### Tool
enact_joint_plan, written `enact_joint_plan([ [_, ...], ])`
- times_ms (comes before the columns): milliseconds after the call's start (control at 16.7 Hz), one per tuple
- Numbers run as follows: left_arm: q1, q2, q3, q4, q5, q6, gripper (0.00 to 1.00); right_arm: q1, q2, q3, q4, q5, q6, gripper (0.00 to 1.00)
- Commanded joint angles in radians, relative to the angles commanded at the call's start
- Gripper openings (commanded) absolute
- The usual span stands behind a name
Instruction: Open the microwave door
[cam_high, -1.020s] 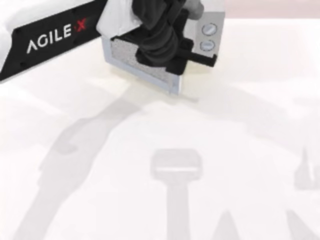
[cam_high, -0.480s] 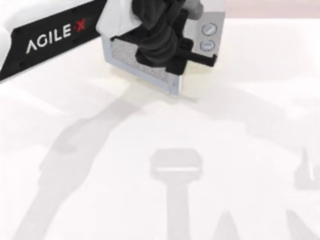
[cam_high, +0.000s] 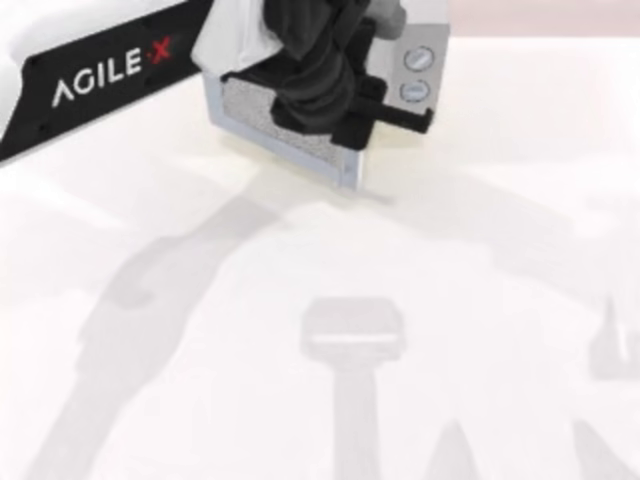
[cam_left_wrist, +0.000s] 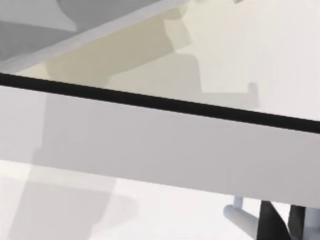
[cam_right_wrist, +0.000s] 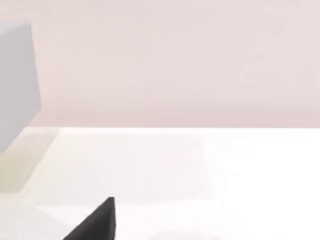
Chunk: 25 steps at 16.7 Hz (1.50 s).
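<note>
The light-grey microwave stands at the table's far edge, with two round silver knobs on its right panel. The microwave door, with its speckled mesh window, stands swung partway out from its left hinge. My left gripper reaches down over the door's free edge. In the left wrist view the door crosses the picture as a wide band, and two dark fingers are shut round its pale bar handle. My right arm is out of the top view; its wrist view shows one dark finger and the microwave's side.
The white table stretches in front of the microwave, crossed by the arms' shadows. A pale pink wall rises behind the table's far edge.
The door's free edge has swung very slightly further out and to the left, with my left gripper moving along with it. Nothing else has moved.
</note>
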Motion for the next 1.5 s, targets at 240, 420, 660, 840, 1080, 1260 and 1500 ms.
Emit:
enact_joint_plan([
  [240,0.003,-0.02,-0.033,0.012,0.022,0.028,0.0,0.0,0.0,0.0,0.0,0.0,0.0,1.0],
  [420,0.023,-0.067,-0.094,0.037,0.056,0.095,0.0,0.0,0.0,0.0,0.0,0.0,0.0,1.0],
  [660,0.032,-0.086,-0.124,0.046,0.072,0.126,0.0,0.0,0.0,0.0,0.0,0.0,0.0,1.0],
  [840,0.032,-0.086,-0.124,0.046,0.072,0.126,0.0,0.0,0.0,0.0,0.0,0.0,0.0,1.0],
  [1080,0.032,-0.086,-0.124,0.046,0.072,0.126,0.0,0.0,0.0,0.0,0.0,0.0,0.0,1.0],
  [1260,0.032,-0.086,-0.124,0.046,0.072,0.126,0.0,0.0,0.0,0.0,0.0,0.0,0.0,1.0],
  [1500,0.032,-0.086,-0.124,0.046,0.072,0.126,0.0,0.0,0.0,0.0,0.0,0.0,0.0,1.0],
])
